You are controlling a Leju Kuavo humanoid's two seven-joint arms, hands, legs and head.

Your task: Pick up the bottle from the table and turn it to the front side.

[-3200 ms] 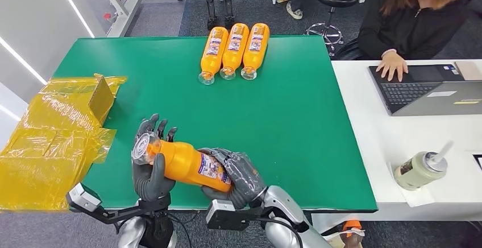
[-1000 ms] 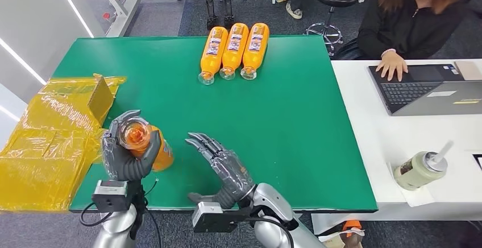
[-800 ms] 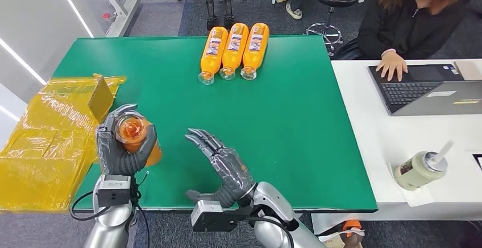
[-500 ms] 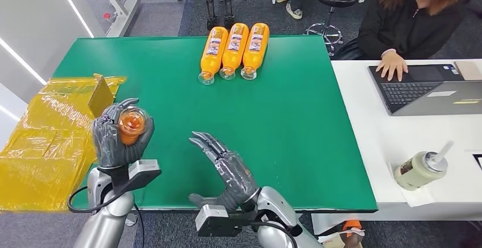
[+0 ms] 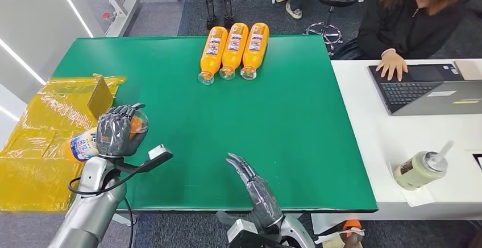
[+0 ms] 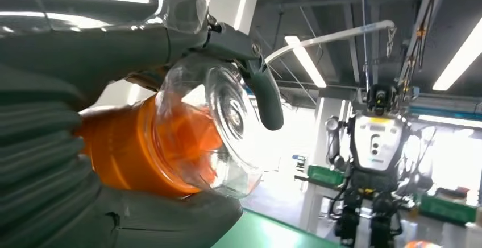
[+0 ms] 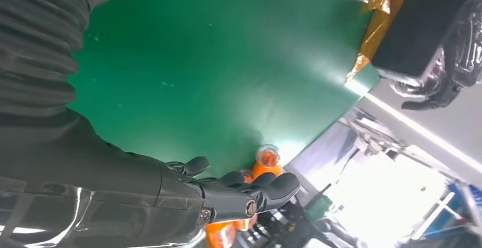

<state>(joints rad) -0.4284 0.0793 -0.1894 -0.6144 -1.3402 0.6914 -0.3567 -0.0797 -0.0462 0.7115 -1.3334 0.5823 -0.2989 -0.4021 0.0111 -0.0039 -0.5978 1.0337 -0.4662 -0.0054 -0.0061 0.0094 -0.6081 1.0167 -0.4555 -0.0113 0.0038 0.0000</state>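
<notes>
My left hand (image 5: 115,134) grips an orange bottle (image 5: 85,145) in the air above the table's front left corner. The bottle lies nearly level, its labelled body pointing left over the yellow plastic. In the left wrist view the clear cap end of the bottle (image 6: 187,140) sticks out past the fingers (image 6: 264,94) wrapped around its neck. My right hand (image 5: 257,194) is open at the front edge of the green table (image 5: 295,123), fingers spread, holding nothing. The right wrist view shows the same hand (image 7: 131,188) above the green table (image 7: 199,60).
Three more orange bottles (image 5: 234,50) lie side by side at the table's far edge. Crumpled yellow plastic (image 5: 40,157) and a small cardboard box (image 5: 102,97) sit on the left. A person sits at a white desk with a laptop (image 5: 426,89) and a cup (image 5: 419,170) on the right.
My left hand has swung the bottle left and tipped it from cap-up to nearly level. My right hand has let go of it and pulled back to the front edge.
</notes>
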